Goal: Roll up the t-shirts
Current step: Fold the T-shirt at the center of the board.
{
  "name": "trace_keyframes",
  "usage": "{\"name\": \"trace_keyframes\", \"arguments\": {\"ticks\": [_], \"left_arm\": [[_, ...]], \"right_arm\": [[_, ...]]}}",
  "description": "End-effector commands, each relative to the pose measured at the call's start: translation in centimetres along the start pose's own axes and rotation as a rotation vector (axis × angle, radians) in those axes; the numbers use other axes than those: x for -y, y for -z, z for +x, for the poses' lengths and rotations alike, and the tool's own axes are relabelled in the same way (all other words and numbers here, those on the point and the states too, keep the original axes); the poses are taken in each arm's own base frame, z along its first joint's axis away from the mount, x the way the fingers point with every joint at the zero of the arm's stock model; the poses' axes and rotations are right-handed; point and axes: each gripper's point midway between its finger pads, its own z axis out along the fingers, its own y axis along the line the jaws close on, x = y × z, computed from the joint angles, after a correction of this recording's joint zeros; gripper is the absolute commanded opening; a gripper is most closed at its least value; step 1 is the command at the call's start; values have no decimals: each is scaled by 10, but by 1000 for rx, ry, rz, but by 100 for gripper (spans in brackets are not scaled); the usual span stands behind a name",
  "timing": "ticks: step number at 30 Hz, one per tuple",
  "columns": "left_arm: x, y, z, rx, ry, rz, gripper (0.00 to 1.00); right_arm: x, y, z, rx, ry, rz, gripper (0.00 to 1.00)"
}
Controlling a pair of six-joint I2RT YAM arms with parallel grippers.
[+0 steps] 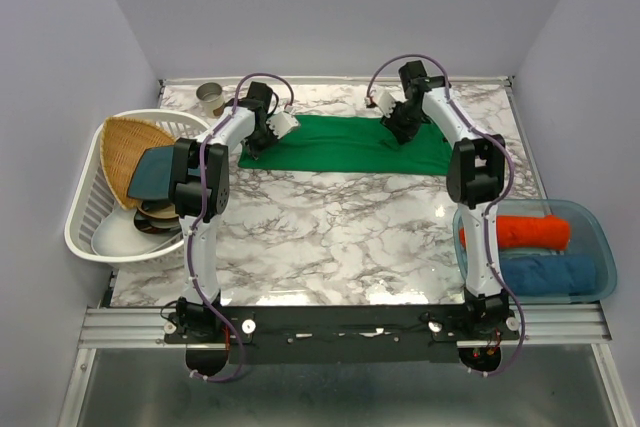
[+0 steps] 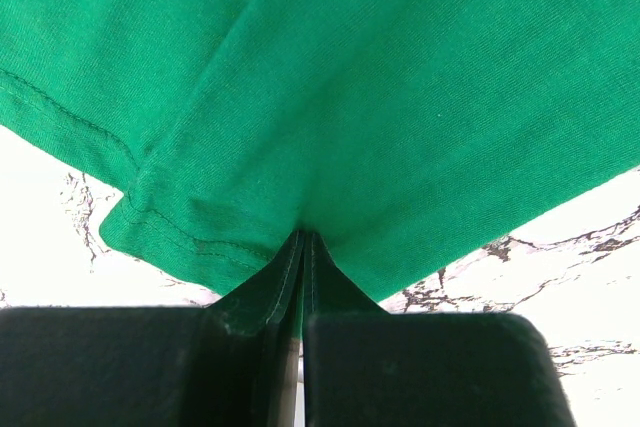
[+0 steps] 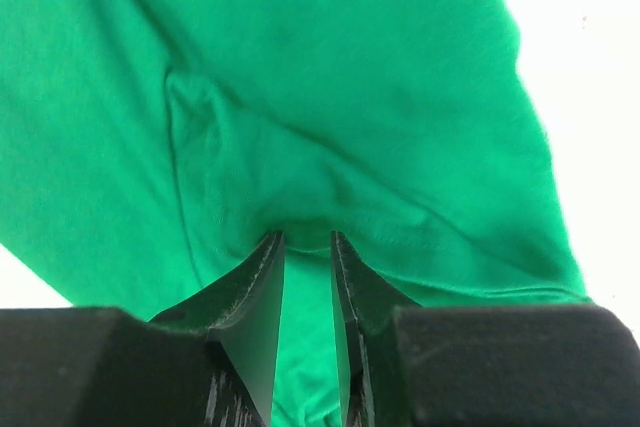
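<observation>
Green t-shirt lies as a long flat strip at the table's 12 o'clock. The left gripper is at its 9 o'clock end, jaws nearly closed on a fold of hem. The right gripper is toward 3 o'clock, jaws narrowly apart just over the cloth. Orange-red bundle and blue bundle sit in a clear bin (4 o'clock).

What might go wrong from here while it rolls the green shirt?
The left gripper pinches only a thin fold at the edge of the green t-shirt, so the cloth may slip out. The right gripper has no hold on the cloth yet, with its jaws slightly apart, so the two ends may roll unevenly.
</observation>
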Motion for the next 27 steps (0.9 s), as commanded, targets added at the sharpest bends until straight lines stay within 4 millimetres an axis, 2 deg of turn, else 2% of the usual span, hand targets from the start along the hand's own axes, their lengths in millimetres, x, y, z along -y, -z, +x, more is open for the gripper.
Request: {"name": "trace_keyframes", "arguments": {"ticks": [1,3,6,7,8,10,11,12,14,15,16,17,18,21,27], "left_arm": [[11,-6,11,-28,22,54,12],[11,-6,11,-30,20,54,12],[11,-5,13,-37,17,52,12],[11,-4,13,-37,14,52,12],[9,-2,12,-36,15,47,12],[9,0,11,-31,18,44,12],[8,1,10,-26,18,42,12],[8,1,9,-25,21,39,13],[7,0,9,-26,26,37,15],[7,-1,9,-26,26,37,16],[6,0,8,-26,26,33,17],[6,0,8,-23,27,31,17],[5,-1,8,-23,26,31,18],[6,-2,9,-25,33,32,18],[10,-2,8,-24,47,38,19]], "right_arm": [[24,0,-43,151,-71,91,34],[40,3,-62,231,-110,143,34],[67,25,-96,360,-204,239,34],[71,31,-103,381,-223,252,34],[69,48,-113,411,-199,253,34],[59,59,-115,408,-132,231,37],[41,58,-105,368,-70,181,42],[31,59,-98,343,-30,153,53],[4,48,-73,248,86,71,56],[-15,39,-53,196,105,18,57],[-23,34,-42,166,123,-2,57],[-22,32,-34,141,141,15,58],[-33,22,-21,106,134,-14,58],[-31,18,-14,83,134,-1,58],[-14,17,-30,112,84,43,59]]}}
